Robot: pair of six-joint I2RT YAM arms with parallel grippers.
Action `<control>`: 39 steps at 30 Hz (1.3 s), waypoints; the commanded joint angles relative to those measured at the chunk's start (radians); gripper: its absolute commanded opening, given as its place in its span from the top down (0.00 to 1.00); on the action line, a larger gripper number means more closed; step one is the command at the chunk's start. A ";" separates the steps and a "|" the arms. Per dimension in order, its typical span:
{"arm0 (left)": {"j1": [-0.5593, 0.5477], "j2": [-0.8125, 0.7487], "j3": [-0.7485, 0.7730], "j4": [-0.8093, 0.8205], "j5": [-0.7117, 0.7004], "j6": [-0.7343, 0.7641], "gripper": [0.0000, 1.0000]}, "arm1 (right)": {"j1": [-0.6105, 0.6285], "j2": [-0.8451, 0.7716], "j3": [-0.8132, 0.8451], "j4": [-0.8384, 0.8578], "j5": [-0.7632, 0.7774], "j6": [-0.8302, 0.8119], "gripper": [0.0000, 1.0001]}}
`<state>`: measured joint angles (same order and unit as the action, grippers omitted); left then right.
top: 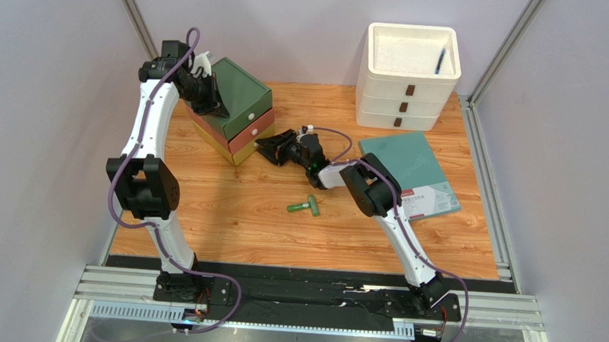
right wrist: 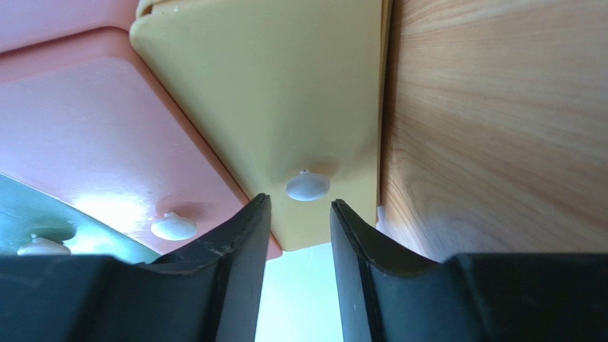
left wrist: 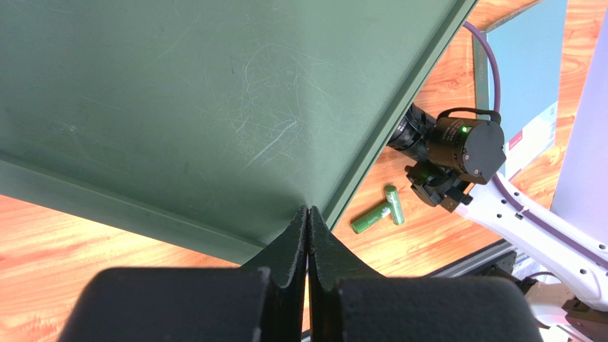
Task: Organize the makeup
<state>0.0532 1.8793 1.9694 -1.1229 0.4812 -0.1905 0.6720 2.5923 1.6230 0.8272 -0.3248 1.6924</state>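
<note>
Right pincer [right wrist: 298,208] | parted at yellow drawer knob [right wrist: 307,187] | right wrist view only

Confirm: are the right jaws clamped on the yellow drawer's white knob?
No, the jaws stand apart, and the white knob of the yellow drawer sits just beyond their tips.

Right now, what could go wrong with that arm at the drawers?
The right end effector stands open facing the yellow drawer's small knob; closing off-centre, it might slip off. Pulling could drag the whole drawer stack, unless the shut left end effector at its green top steadies it. The loose green tubes might get knocked.
</note>
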 commanded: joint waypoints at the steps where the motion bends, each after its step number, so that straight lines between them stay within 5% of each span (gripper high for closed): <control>1: 0.000 0.072 -0.064 -0.166 -0.131 0.069 1.00 | 0.014 0.006 -0.020 -0.108 0.055 0.065 0.55; 19: -0.001 0.066 -0.066 -0.167 -0.127 0.068 1.00 | 0.058 0.015 0.023 -0.249 0.153 0.087 0.60; 30: 0.000 0.063 -0.069 -0.166 -0.128 0.069 1.00 | 0.057 -0.011 0.038 -0.356 0.188 0.056 0.77; 39: -0.001 0.063 -0.069 -0.164 -0.131 0.068 1.00 | 0.032 -0.081 0.012 -0.410 0.187 -0.028 0.81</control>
<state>0.0532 1.8793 1.9690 -1.1217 0.4820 -0.1905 0.7101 2.5465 1.6630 0.6052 -0.1646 1.7164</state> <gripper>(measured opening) 0.000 0.196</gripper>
